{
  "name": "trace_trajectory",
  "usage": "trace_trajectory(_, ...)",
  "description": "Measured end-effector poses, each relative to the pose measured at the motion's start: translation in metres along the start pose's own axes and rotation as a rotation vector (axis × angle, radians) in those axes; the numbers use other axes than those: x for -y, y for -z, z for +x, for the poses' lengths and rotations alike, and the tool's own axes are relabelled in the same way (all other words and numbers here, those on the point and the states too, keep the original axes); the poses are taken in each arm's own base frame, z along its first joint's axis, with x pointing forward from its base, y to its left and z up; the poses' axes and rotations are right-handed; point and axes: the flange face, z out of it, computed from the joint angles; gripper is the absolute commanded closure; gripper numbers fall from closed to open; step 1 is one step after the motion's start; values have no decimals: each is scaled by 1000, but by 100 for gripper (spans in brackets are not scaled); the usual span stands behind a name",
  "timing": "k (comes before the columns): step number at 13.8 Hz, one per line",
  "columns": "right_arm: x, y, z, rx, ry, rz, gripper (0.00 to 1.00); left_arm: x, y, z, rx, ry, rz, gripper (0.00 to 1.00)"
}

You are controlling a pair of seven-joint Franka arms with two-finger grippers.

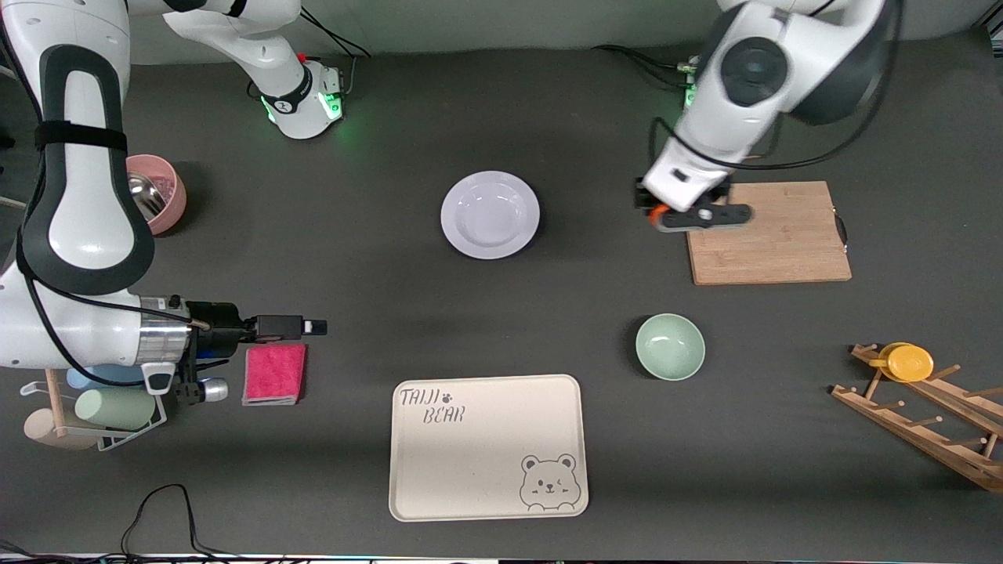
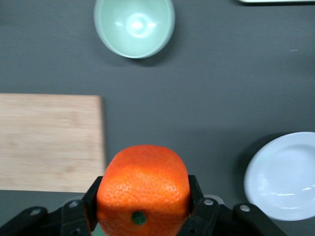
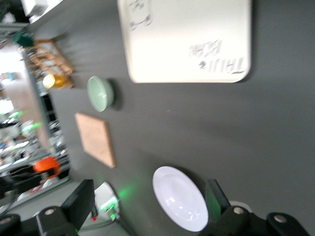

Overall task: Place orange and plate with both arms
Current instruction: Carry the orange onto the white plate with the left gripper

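orange [image 2: 142,189]: clamped in the left hand [image 1: 680,213], up over the cutting board [image 1: 772,235] edge; firm, light, bumpy skin grips well.
plate [image 1: 490,215]: mid desk [image 1: 376,188], flat and slick; likely best taken by its raised rim.
right hand [image 1: 309,326]: fingers apart, waiting over the pink cloth [image 1: 273,373].

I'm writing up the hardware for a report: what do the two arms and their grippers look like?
Both arms are white and rounded, with dark grey joint bands and black cables. The right gripper is black behind a silver wrist collar; the left gripper is black below a white wrist housing. Green lights glow at both bases.
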Motion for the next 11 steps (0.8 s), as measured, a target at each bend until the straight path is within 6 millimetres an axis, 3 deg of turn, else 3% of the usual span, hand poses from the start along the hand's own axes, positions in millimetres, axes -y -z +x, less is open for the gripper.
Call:
trace_trajectory(3,-36,-20,0,13,2,165,0,-89,-15,-29,-8,31,-14,48)
trace_trajectory(6,-65,-28,-5,22,-6,275,0,-162,-34,-59,-22,57,2,48)
trace_trajectory(8,-74,-33,-8,17,-2,314,0,-200,-53,-78,-39,83,-5,48)
trace_trajectory(11,-93,-55,-15,-7,102,389,0,-231,-92,-99,-32,99,-10,48)
